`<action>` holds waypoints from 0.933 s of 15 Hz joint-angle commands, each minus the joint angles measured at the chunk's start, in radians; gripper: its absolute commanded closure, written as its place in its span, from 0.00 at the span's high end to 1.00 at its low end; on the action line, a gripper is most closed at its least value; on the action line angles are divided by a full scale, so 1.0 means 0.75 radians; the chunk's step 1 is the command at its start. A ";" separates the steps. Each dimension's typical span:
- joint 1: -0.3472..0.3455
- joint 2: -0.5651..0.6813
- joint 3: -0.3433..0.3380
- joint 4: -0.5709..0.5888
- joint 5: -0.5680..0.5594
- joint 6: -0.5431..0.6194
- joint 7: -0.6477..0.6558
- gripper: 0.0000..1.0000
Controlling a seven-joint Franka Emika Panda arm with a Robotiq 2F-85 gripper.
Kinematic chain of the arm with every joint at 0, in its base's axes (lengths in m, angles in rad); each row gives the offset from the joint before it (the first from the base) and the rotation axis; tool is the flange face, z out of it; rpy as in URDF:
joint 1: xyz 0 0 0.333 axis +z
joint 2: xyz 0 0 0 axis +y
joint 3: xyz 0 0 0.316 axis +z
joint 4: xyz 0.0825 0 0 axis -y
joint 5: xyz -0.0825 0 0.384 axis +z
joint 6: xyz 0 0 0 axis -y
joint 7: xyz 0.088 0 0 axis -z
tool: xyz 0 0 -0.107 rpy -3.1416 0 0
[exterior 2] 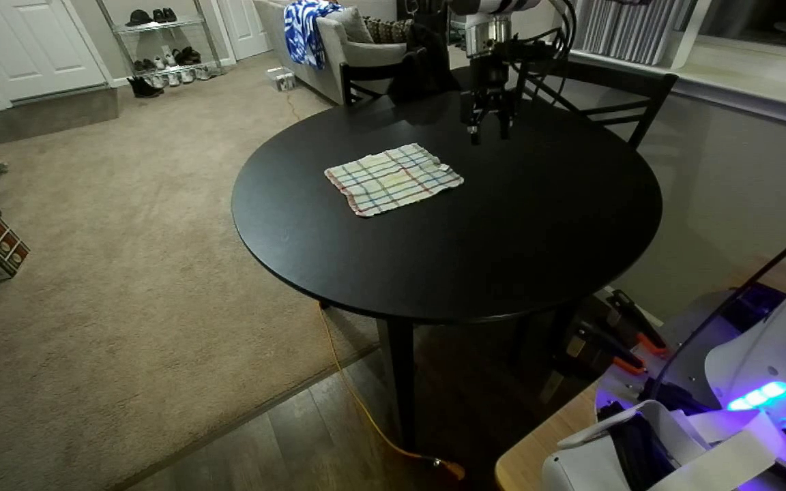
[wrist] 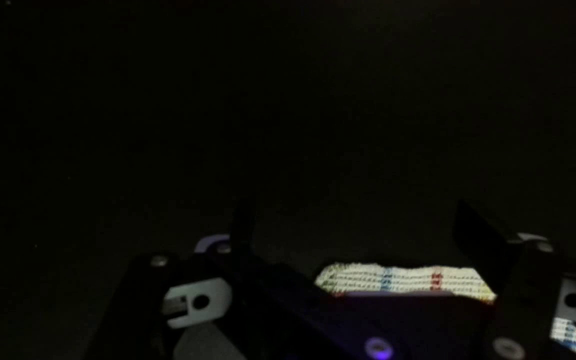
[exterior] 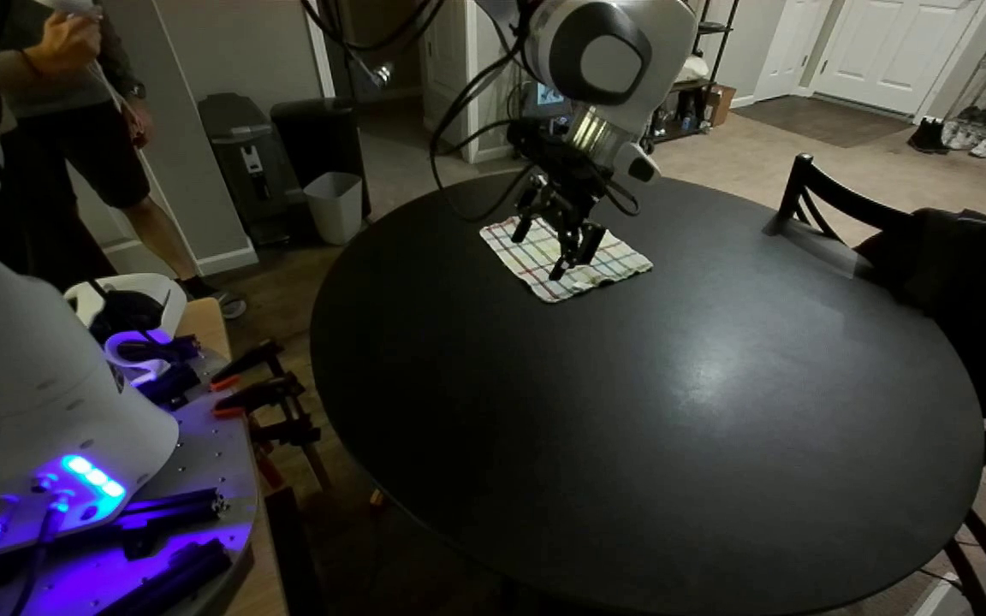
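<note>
A white cloth with a checked pattern of coloured lines lies flat on the round black table; the cloth (exterior: 613,263) (exterior 2: 393,181) and the table (exterior: 630,411) (exterior 2: 502,239) show in both exterior views. My black gripper (exterior: 539,252) (exterior 2: 490,135) points down, open and empty, above the table. In an exterior view it overlaps the cloth, but in an exterior view from another place it stands apart, beside the cloth. In the wrist view the gripper (wrist: 353,215) has its fingers wide apart over the dark tabletop. The cloth's edge (wrist: 408,280) shows low between them, partly hidden by the gripper body.
Black chairs (exterior: 844,197) (exterior 2: 598,88) stand at the table's edge, with dark clothing (exterior: 929,257) over one. The robot base (exterior: 56,445) and black clamps (exterior: 262,393) are beside the table. A person (exterior: 91,111) stands near bins (exterior: 335,205). An orange cord (exterior 2: 348,382) runs along the floor.
</note>
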 commanded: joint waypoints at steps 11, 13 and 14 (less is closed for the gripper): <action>0.024 -0.167 0.018 -0.499 -0.011 0.989 0.130 1.00; 0.005 -0.090 0.033 -0.398 -0.016 0.926 0.102 1.00; 0.008 -0.103 0.033 -0.421 -0.017 0.947 0.104 1.00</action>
